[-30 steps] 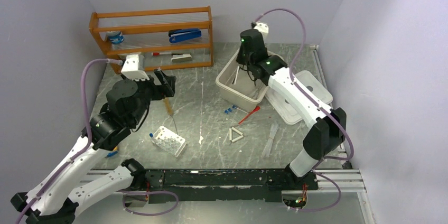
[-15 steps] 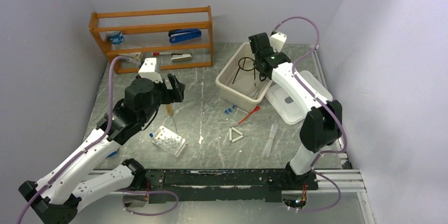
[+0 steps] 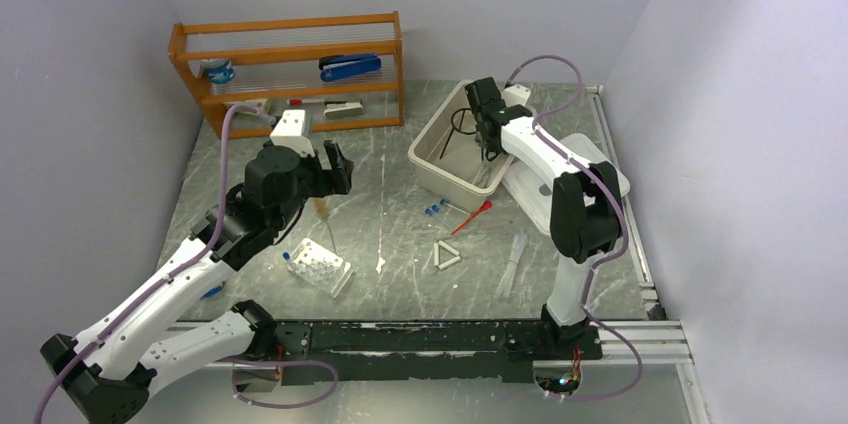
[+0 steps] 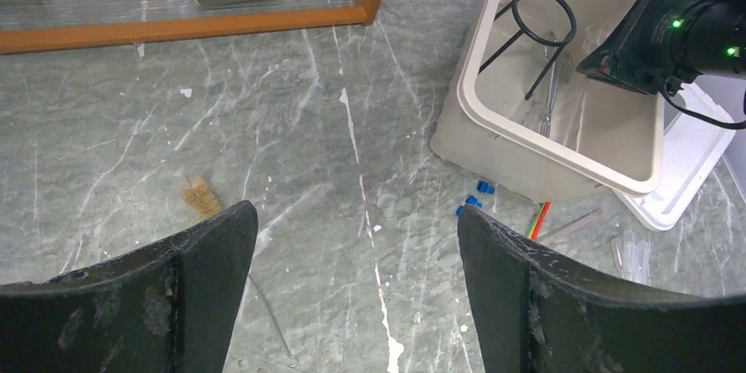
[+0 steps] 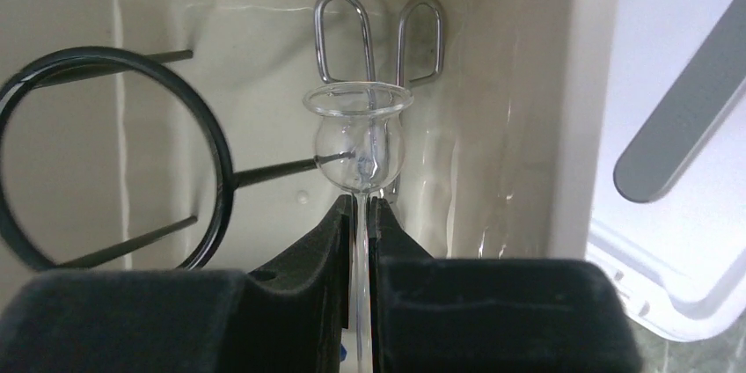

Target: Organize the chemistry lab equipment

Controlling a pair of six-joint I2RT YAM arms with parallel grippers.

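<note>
L arm crept fwd: left gripper (image 4: 352, 241) wide open above bristle brush (image 4: 201, 197), table (image 3: 400, 214) mid-left, nothing gripped. R arm folded down into bin (image 3: 430, 169) near far-right corner: right gripper (image 5: 361, 215) clenched on glass bulb tube (image 5: 358, 140) stem, over tripod (image 5: 273, 169) + forceps (image 5: 318, 39). Only R wrist cam shows that tube clearly; drop-off prob next

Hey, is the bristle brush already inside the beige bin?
No, the bristle brush lies on the table, apart from the beige bin, which holds the black wire tripod.

light: bright, even | shadows: soft | glare: bin wall (image 5: 475, 127) | blur: right pincer (image 5: 359, 208) softly defocused
</note>
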